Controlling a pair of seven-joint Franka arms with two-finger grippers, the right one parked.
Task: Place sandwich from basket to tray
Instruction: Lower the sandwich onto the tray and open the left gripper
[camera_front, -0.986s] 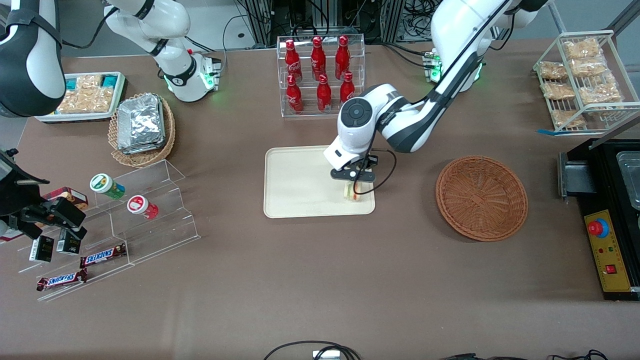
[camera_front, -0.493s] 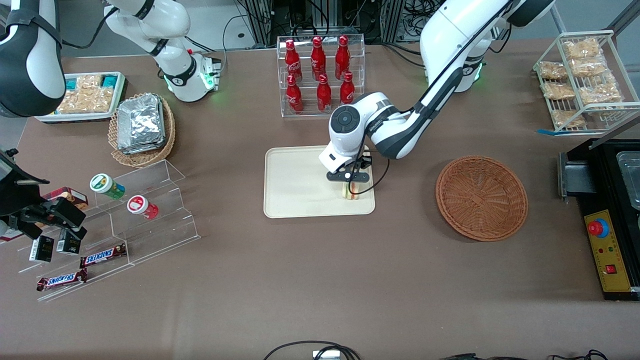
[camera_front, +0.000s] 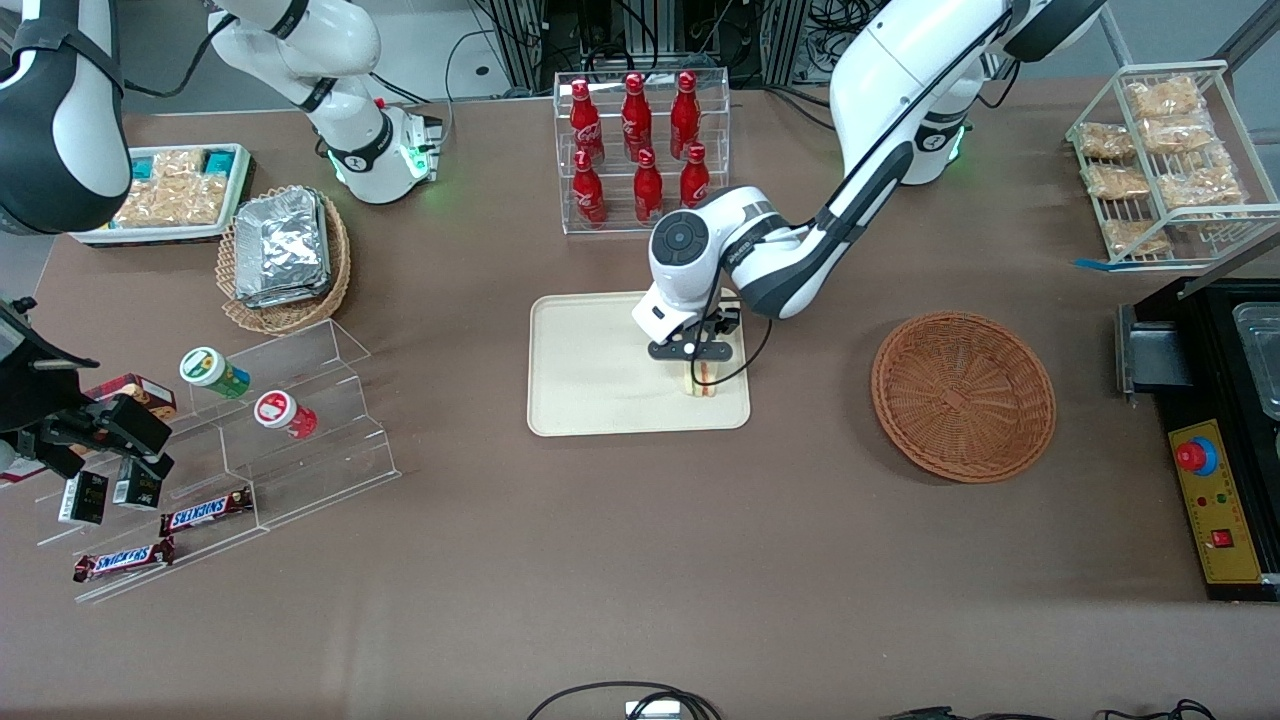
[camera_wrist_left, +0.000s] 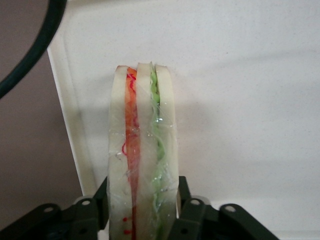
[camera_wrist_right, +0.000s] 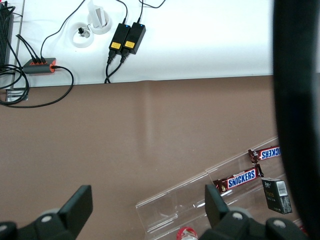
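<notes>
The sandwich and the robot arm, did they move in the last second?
Yes, a little. The gripper, jaws shut on the sandwich, slid farther from the front camera and a bit toward the parked arm's end, over the tray. It never let go. The tray and the basket stayed put.

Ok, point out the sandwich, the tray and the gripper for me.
sandwich (camera_wrist_left: 142, 150), left wrist view, on the middle bread layer.
tray (camera_front: 590, 350), front view, on its bare floor.
gripper (camera_wrist_left: 142, 212), left wrist view, between fingertips clamping the sandwich.

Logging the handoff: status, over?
End effector shut on clear-wrapped triangular sandwich, over cream rectangular tray. Reddish-brown wicker basket empty. Nothing obstructing.
</notes>
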